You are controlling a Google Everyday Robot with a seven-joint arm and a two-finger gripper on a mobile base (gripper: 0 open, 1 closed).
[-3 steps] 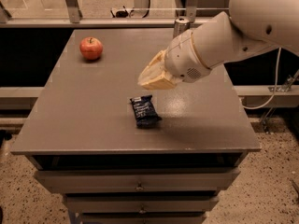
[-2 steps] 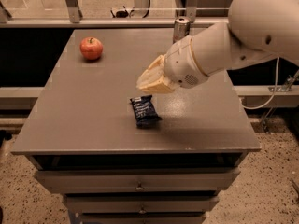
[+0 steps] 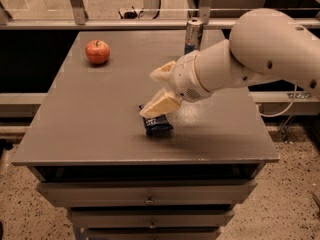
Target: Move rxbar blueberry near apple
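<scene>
The snack bar (image 3: 159,126) lies flat on the desk (image 3: 100,129), toward the front edge and a little right of the middle, well apart from the apple (image 3: 97,51), which sits near the far left corner. It is a small dark wrapper, so I judge it light, thin and somewhat bendy, with a slick film that could slide on the smooth top or slip out of a loose pinch. It is not fragile, though a hard squeeze would crumple it. Because it lies so low, the best hold is probably across its narrow width near the middle, with the fingers coming down on either long edge. The crimped ends would give little to hold. The hand (image 3: 161,90) hangs just over the bar's far end, open wide and holding nothing. Its lower finger covers that end in the view, and whether it touches the wrapper cannot be told. The thick white arm (image 3: 260,54) reaches in from the right, and a tall can (image 3: 193,34) stands at the back edge behind it. Drawers (image 3: 147,200) run below the top. Compared with a second ago, the hand has come down and forward: then it hovered clear above and to the right of the bar, and now it is right over it. The bar, apple and can have not moved.
</scene>
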